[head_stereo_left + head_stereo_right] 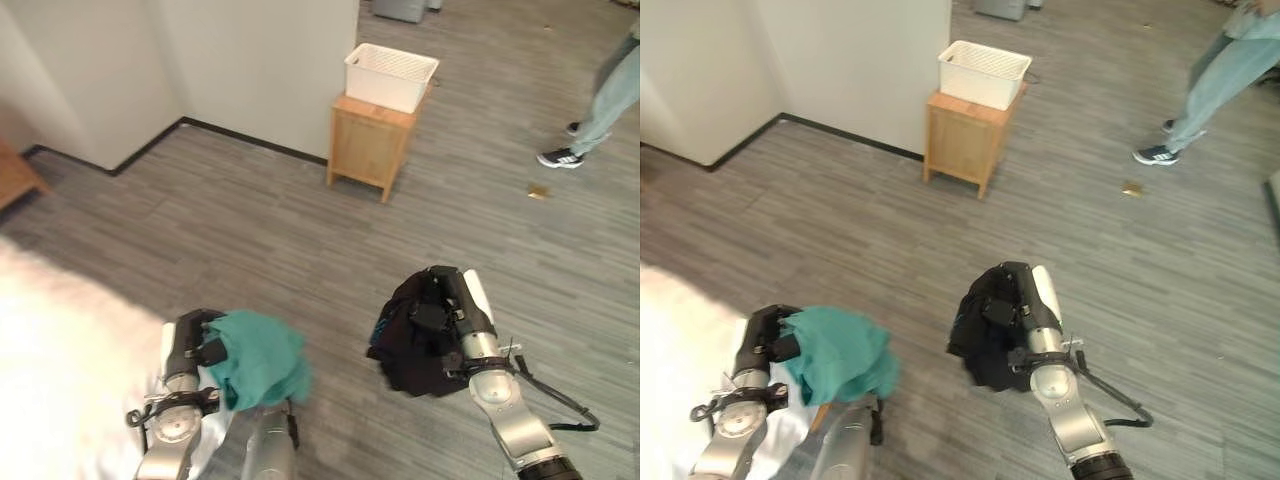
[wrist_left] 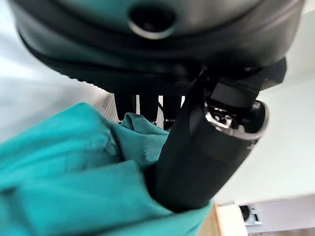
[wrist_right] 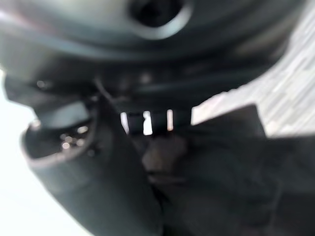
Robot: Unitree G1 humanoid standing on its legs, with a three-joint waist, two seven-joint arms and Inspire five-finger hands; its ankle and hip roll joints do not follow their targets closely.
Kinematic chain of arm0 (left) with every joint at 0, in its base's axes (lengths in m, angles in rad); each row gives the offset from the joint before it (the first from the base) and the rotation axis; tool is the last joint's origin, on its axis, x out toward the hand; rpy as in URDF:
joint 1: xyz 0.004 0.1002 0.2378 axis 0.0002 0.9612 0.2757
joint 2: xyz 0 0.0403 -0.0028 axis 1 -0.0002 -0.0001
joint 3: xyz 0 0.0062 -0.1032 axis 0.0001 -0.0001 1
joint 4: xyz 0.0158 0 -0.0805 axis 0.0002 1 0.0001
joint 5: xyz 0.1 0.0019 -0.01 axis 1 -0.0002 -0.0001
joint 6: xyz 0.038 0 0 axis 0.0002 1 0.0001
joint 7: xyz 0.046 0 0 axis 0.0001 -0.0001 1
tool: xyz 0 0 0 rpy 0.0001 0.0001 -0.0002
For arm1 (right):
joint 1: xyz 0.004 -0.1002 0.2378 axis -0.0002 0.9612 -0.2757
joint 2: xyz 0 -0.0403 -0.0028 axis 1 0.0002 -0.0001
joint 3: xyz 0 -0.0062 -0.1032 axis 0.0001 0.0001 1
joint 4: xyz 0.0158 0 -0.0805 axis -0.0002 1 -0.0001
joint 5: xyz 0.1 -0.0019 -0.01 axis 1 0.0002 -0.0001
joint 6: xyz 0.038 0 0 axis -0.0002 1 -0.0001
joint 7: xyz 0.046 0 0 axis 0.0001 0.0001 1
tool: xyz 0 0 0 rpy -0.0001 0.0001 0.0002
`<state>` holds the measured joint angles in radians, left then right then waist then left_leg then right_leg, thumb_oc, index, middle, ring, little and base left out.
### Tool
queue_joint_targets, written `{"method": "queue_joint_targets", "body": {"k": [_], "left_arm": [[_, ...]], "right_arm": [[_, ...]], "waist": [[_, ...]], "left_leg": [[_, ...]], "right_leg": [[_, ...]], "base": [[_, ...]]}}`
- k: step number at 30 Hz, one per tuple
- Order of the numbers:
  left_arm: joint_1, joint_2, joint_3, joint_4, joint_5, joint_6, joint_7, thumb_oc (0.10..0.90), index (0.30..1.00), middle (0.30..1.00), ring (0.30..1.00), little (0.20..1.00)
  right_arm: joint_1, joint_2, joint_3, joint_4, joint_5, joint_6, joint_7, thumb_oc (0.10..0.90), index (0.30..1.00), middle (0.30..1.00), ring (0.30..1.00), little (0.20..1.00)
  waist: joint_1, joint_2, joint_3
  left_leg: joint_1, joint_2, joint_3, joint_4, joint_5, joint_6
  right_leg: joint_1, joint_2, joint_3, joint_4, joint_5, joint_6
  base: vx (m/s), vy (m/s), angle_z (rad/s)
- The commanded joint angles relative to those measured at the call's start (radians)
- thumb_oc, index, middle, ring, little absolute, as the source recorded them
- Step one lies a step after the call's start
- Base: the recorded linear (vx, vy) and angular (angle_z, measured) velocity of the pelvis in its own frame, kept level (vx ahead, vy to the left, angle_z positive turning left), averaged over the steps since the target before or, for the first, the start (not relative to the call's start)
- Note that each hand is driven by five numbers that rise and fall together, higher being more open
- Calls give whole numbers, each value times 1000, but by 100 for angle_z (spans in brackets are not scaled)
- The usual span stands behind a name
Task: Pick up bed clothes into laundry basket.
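A teal garment [image 1: 258, 358] hangs bunched from my left hand [image 1: 196, 345], low at the left beside the white bed [image 1: 70, 350]. Close up, the left thumb [image 2: 206, 147] and fingers pinch the teal cloth [image 2: 74, 172]. My right hand [image 1: 448, 300] is shut on a black garment [image 1: 410, 345] that droops over the floor at the lower right; the right wrist view has dark cloth [image 3: 231, 167] pressed between thumb and fingers. The white laundry basket [image 1: 390, 75] stands on a small wooden cabinet [image 1: 370, 145] far ahead by the wall.
Grey plank floor [image 1: 300, 240] stretches between me and the cabinet. White wall corners [image 1: 200, 70] with black skirting stand at the back left. A person's legs and shoes [image 1: 590, 120] are at the far right. A small scrap [image 1: 540, 190] lies on the floor.
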<state>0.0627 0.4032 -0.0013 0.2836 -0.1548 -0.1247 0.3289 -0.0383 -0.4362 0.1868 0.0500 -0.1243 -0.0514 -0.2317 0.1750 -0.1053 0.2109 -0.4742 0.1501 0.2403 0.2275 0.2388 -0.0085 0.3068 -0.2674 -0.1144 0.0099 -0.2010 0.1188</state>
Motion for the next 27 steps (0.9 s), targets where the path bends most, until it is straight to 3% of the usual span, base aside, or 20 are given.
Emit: {"method": "queue_joint_targets", "body": {"k": [1,2,3,4,6,7,8,10,13,15,17,19,22,26,27], "left_arm": [[-80,18,0,-181,42,-118,24,400,300,300,300,300],[-90,28,-13,-181,44,-113,27,400,300,300,300,300],[-100,40,-35,-196,40,-111,17,400,300,300,300,300],[-101,40,-34,-196,40,-111,16,400,300,300,300,300],[-109,40,-72,-225,52,-111,-5,400,300,300,300,300],[-134,34,-119,-232,66,-107,-28,400,300,300,300,300],[-136,34,-121,-231,67,-107,-28,400,300,300,300,300],[-163,38,-152,-228,82,-99,-37,400,300,300,300,300],[-183,9,-183,-209,78,-102,-47,400,300,300,300,300],[-182,4,-188,-205,77,-104,-50,400,300,300,300,300],[-187,-11,-195,-186,75,-99,-54,400,300,300,300,300],[-196,-21,-200,-168,82,-99,-54,400,300,300,300,300],[-197,-23,-206,-159,94,-103,-61,400,300,300,300,300],[-178,-33,-221,-152,100,-109,-84,400,300,300,300,300],[-141,-45,-232,-162,83,-112,-106,400,300,300,300,300]], "right_arm": [[-123,3,-41,-103,-40,-99,-33,400,300,300,300,300],[-129,18,-30,-96,-48,-96,-31,400,300,300,300,300],[-145,34,-10,-73,-60,-89,-32,400,300,300,300,300],[-146,34,-10,-72,-61,-90,-32,400,300,300,300,300],[-151,33,-12,-72,-57,-89,-28,400,300,300,300,300],[-156,24,-16,-70,-53,-89,-33,400,300,300,300,300],[-155,24,-18,-70,-52,-90,-33,400,300,300,300,300],[-174,23,-10,-56,-50,-88,-45,400,300,300,300,300],[-161,26,-6,-41,-38,-86,-55,400,300,300,300,300],[-153,23,-7,-43,-36,-85,-57,400,300,300,300,300],[-125,26,-17,-50,-30,-83,-63,400,300,300,300,300],[-81,32,-35,-69,-31,-82,-64,400,300,300,300,300],[-32,37,-46,-91,-43,-80,-58,400,300,300,300,300],[3,39,-56,-90,-44,-85,-42,400,300,300,300,300],[13,32,-54,-88,-30,-87,-28,400,300,300,300,300]], "waist": [[8,40,-66],[-3,40,-59],[-25,48,-55],[-24,51,-59],[-69,71,-50],[-103,70,-42],[-106,72,-41],[-115,64,-45],[-154,49,-64],[-165,52,-70],[-209,67,-67],[-256,82,-51],[-281,94,-42],[-288,95,-65],[-287,107,-61]], "left_leg": [[200,48,-28,-280,4,-65],[247,41,-13,-280,-24,-44],[339,32,14,-291,-77,-23],[336,36,16,-293,-74,-22],[413,14,11,-315,-114,-13],[451,-4,21,-315,-140,-20],[453,-2,16,-315,-142,-23],[479,-2,37,-315,-164,-34],[540,-39,20,-315,-236,-39],[552,-43,18,-315,-253,-38],[600,-53,-2,-315,-293,-46],[659,-35,-28,-315,-339,-65],[717,-15,-30,-315,-383,-84],[781,-5,-41,-315,-424,-98],[779,31,-43,-213,-408,-118]], "right_leg": [[39,58,-26,170,56,93],[-33,27,-41,307,162,115],[-145,-32,-146,449,303,137],[-149,-27,-144,445,308,136],[-258,6,-199,476,248,112],[-311,50,-263,372,168,91],[-301,54,-270,362,168,90],[-299,65,-347,240,138,62],[-334,119,-286,56,174,40],[-335,116,-273,11,203,43],[-417,99,-234,-49,272,56],[-503,74,-179,-71,304,83],[-535,47,-170,-64,314,96],[-478,40,-188,-83,333,85],[-440,46,-196,-77,329,67]], "base": [[314,212,-43],[550,368,-40],[369,285,-54],[409,327,-57],[453,328,-12],[419,229,25],[369,165,26],[218,49,36],[430,4,3],[407,-35,4],[514,-73,4],[440,-114,-10],[388,-159,46],[410,-204,55],[288,-238,37]]}}
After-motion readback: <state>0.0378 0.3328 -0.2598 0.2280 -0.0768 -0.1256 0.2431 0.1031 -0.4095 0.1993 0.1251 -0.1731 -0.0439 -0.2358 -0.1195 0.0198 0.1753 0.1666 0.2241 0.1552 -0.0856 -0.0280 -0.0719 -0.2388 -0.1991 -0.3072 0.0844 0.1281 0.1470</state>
